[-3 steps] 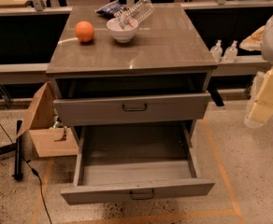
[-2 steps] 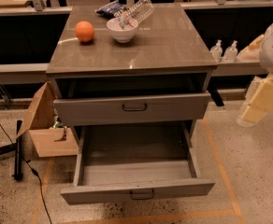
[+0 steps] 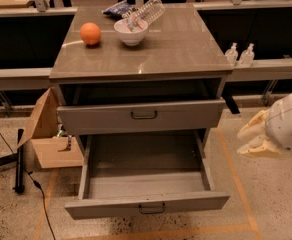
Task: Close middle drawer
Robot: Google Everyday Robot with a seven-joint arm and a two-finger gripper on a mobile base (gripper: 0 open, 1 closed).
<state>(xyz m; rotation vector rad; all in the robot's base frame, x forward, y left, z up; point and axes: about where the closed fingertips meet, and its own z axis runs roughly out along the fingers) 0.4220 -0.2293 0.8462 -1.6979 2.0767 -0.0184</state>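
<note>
The grey cabinet point(image 3: 141, 54) has two drawers out. The middle drawer point(image 3: 146, 181) is a long shallow grey tray pulled far out toward me, empty, with a low front panel and a small dark loop handle point(image 3: 151, 209). Above it, another grey drawer point(image 3: 141, 116) with a taller front panel stands a little way out. My gripper point(image 3: 258, 139), cream-coloured on a white arm point(image 3: 288, 121), hangs in the air to the right of the cabinet. It is level with the middle drawer's right side, apart from it and holding nothing.
On the cabinet top sit an orange point(image 3: 90, 33), a white bowl point(image 3: 131, 31) with a clear plastic bottle point(image 3: 148, 11) leaning in it, and a dark snack bag point(image 3: 115, 8). An open cardboard box point(image 3: 48, 134) stands on the floor at the left. Two small bottles point(image 3: 239, 54) sit on the ledge at the right.
My gripper has moved down and a little left, toward the right side of the pulled-out middle drawer. The drawers have not moved.
</note>
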